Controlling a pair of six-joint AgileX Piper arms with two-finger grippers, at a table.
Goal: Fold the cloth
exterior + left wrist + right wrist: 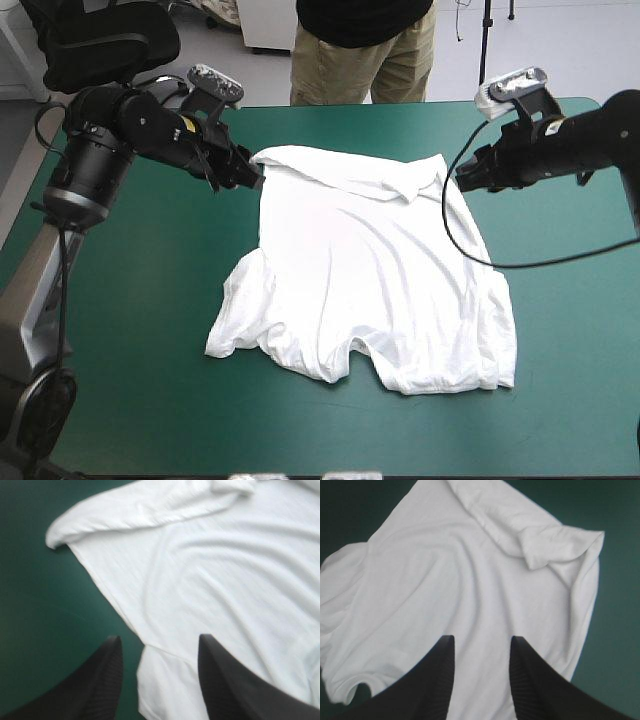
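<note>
At the far-left corner of the cloth, the left claw is released, its two broad black fingers spread with nothing gripped. One finger hangs over bare cover and the other over white fabric, with the garment's side edge running between them. At the far-right corner the right claw is likewise released, fingers apart and empty, poised over the fabric just inside that corner.

Outward from both lies the white short-sleeved T-shirt, spread mostly flat in the middle of the teal-green covered tabletop. Taking the shirt's centre as the dial and the far table edge as 12, the left claw sits at about 10 o'clock and the right at about 2. Along 12 a narrow band of fabric is turned over onto the body, bunched towards 1 o'clock. The sleeves splay out at about 7 and 4, and soft wrinkles cross the middle.

As I judge it, the folding has barely started. The shirt is laid out and only that narrow far band is doubled, so both far corners have yet to be gripped and every main fold is left to do.

No brand, label or print can be read on the shirt or the cover.
</note>
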